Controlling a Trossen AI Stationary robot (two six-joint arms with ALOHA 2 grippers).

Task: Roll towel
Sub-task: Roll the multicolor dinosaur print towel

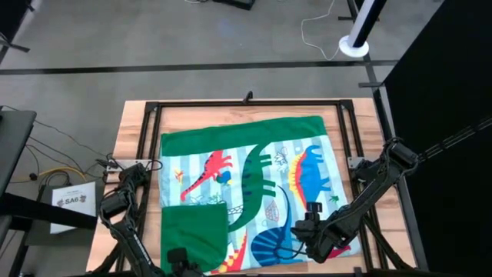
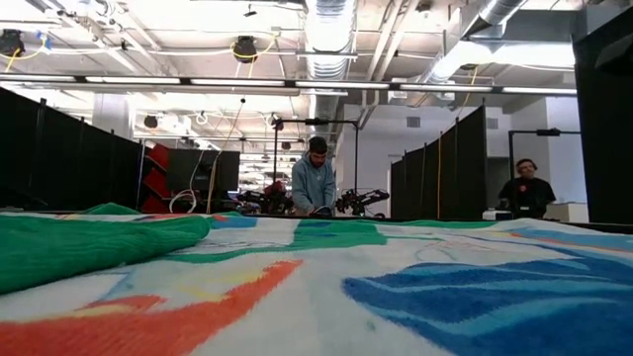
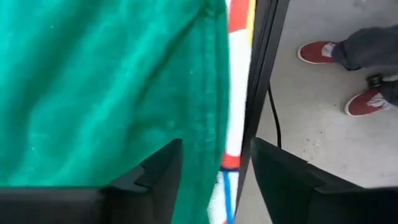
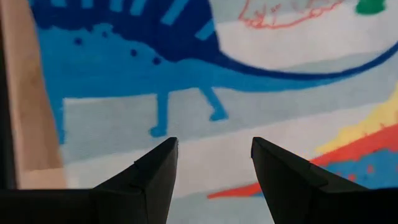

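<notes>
The towel (image 1: 254, 185) is lying spread across most of the table (image 1: 131, 131), its green border running along the far edge and its dinosaur print facing up, while its near left corner is lying folded over so that a plain green square (image 1: 194, 227) is showing on top of the print. The left gripper (image 3: 214, 180) is hanging at the table's near edge over that folded corner, its fingers (image 3: 155, 174) standing apart with nothing between them, right above the green cloth and the towel's striped hem. The right gripper (image 4: 214, 168) is hovering over the near right part of the towel, above the blue dinosaur (image 4: 155, 56), its fingers (image 4: 155, 174) also spread and empty; it seems to be just clear of the cloth, though the height is hard to judge. Beyond the table, a person (image 2: 315, 178) is standing at a bench, and another person (image 2: 525, 193) is standing at the right
</notes>
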